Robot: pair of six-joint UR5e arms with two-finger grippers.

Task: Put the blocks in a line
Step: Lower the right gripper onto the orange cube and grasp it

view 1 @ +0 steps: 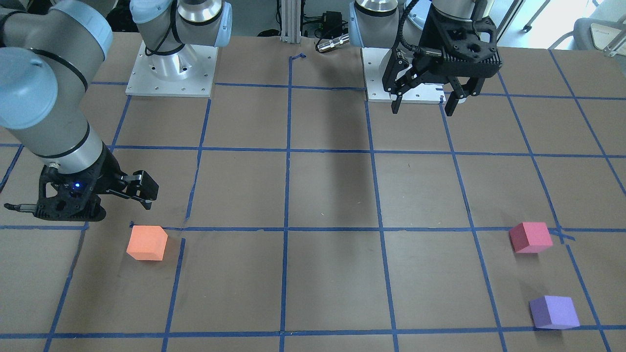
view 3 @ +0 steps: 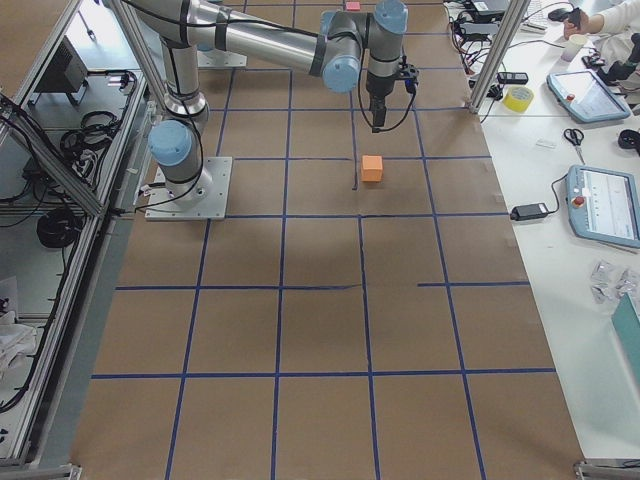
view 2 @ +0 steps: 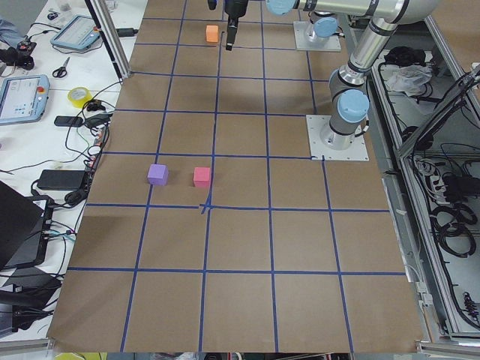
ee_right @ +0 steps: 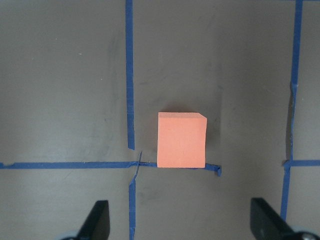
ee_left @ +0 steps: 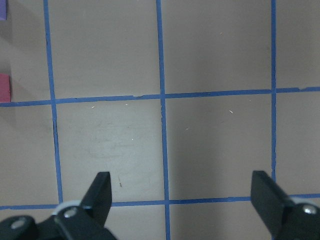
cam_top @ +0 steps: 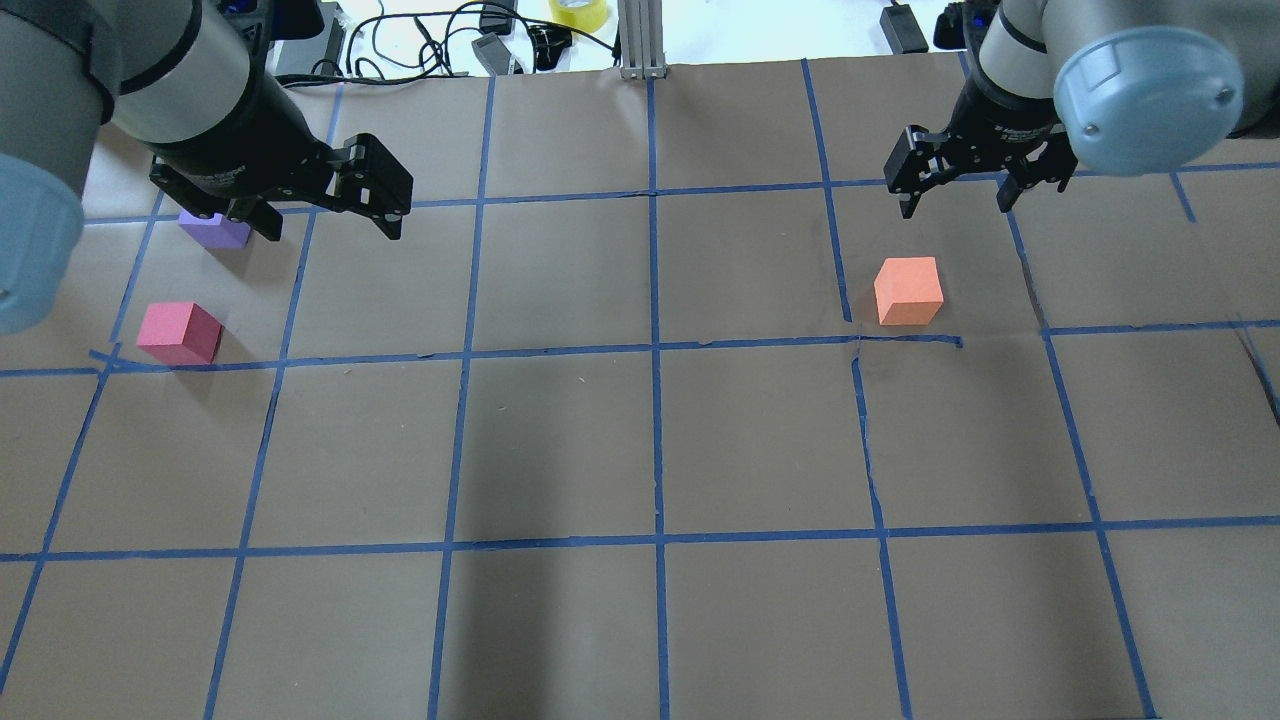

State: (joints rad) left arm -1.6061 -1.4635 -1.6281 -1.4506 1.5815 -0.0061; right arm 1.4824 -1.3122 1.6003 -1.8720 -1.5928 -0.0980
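Note:
The orange block (view 1: 146, 243) lies on the brown table by a blue tape crossing, and it also shows in the overhead view (cam_top: 908, 291). My right gripper (cam_top: 954, 205) hovers open above it, with the block (ee_right: 181, 139) centred between its fingers. The pinkish-red block (cam_top: 180, 333) and the purple block (cam_top: 213, 231) lie close together at the table's left end. My left gripper (cam_top: 325, 222) is open, empty and raised near them. In the left wrist view only slivers of the purple block (ee_left: 2, 9) and the pinkish-red block (ee_left: 4, 87) show at the left edge.
Blue tape lines divide the brown paper table (cam_top: 650, 450) into squares. The two arm bases (view 1: 171, 73) (view 1: 391, 88) stand on the robot's side. An aluminium post (cam_top: 640, 40), cables and a yellow tape roll (cam_top: 578, 12) sit past the far edge.

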